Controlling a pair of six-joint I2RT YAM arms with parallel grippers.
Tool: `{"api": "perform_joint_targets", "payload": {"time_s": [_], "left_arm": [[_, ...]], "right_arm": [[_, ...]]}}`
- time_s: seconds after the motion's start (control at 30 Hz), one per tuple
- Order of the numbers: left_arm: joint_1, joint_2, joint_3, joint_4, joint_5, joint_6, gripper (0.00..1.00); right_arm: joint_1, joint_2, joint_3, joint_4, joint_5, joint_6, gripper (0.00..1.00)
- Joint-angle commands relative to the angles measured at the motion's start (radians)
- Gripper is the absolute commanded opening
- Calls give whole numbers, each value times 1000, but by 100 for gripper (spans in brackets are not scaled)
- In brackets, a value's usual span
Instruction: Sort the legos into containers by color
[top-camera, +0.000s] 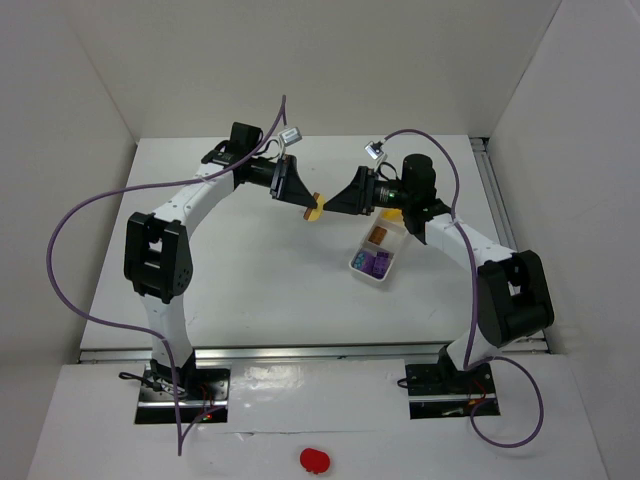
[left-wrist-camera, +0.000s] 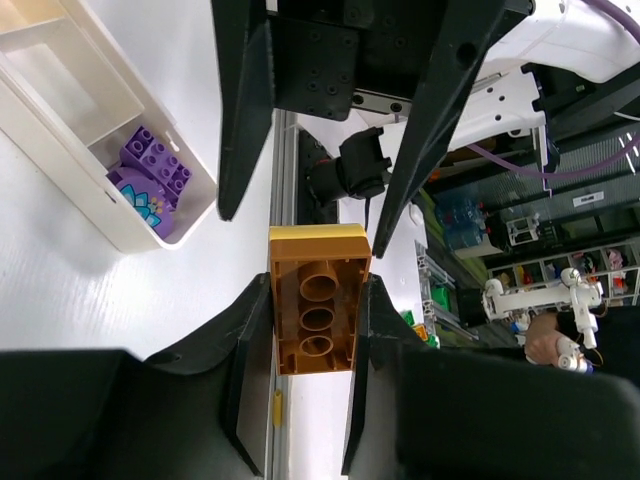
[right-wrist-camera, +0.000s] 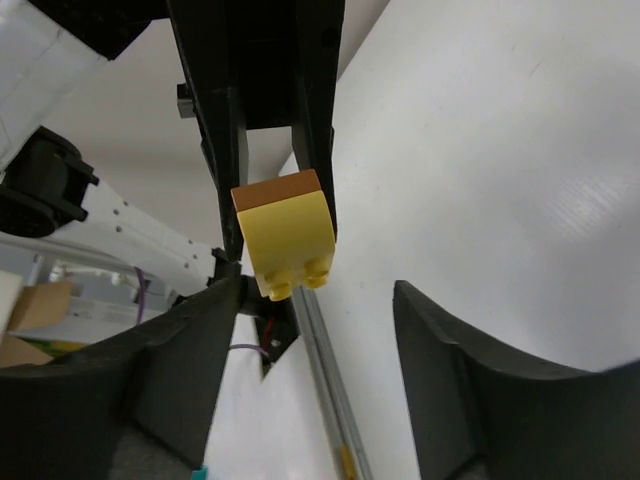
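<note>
My left gripper (top-camera: 303, 203) is shut on an orange brick (left-wrist-camera: 318, 315) and holds it in the air above the table's middle. A yellow brick (right-wrist-camera: 290, 245) is stuck on the orange brick's far end (left-wrist-camera: 318, 236). The pair shows as one small piece (top-camera: 314, 208) in the top view. My right gripper (right-wrist-camera: 320, 345) is open and faces the yellow brick end-on, its jaws wide apart and just short of it. A white divided tray (top-camera: 360, 268) lies to the right with purple bricks (top-camera: 375, 265) in its near compartment and an orange brick (top-camera: 378, 236) in the middle one.
The tray (left-wrist-camera: 60, 150) and its purple bricks (left-wrist-camera: 152, 178) also show in the left wrist view. Purple cables loop off both arms. A metal rail (top-camera: 495, 200) runs along the table's right edge.
</note>
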Motion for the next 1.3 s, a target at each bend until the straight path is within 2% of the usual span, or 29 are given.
{"api": "perform_joint_targets", "payload": {"time_s": [0.0, 0.07, 0.17, 0.4, 0.53, 0.63, 0.73, 0.87, 0.97, 1.0, 1.03, 1.1, 1.13, 1.27], "left_arm": [[-5, -36, 12, 25, 39, 20, 0], [-5, -27, 12, 25, 49, 20, 0], [-5, -27, 12, 25, 49, 20, 0], [-5, -36, 12, 25, 58, 20, 0], [-5, -36, 3, 25, 58, 20, 0], [-5, -36, 3, 25, 58, 20, 0], [-5, -36, 3, 25, 58, 20, 0], [-14, -36, 3, 25, 58, 20, 0], [-14, -36, 3, 25, 46, 20, 0], [-14, -36, 3, 25, 37, 20, 10], [-14, -36, 12, 13, 37, 20, 24], [-14, -36, 23, -19, 14, 43, 46], [-14, -27, 23, -30, 14, 43, 61], [-14, -27, 43, -54, -7, 65, 76]], "right_arm": [[0, -39, 26, 13, -9, -24, 74], [0, -39, 26, 22, -9, -24, 78], [0, -30, 26, 45, -20, -24, 78], [0, 13, 55, 151, -62, 38, 64], [9, 52, 55, 238, -98, 101, 60], [29, 61, 77, 226, -98, 101, 59], [29, 70, 86, 217, -98, 91, 51], [29, 70, 86, 217, -98, 91, 46], [29, 61, 86, 188, -87, 64, 29], [29, 52, 86, 163, -69, 47, 20], [29, 52, 95, 115, -58, 30, 18], [29, 32, 95, 79, -29, 1, 15], [29, 32, 95, 50, -29, -8, 13], [29, 21, 95, 17, -6, -19, 11]]}}
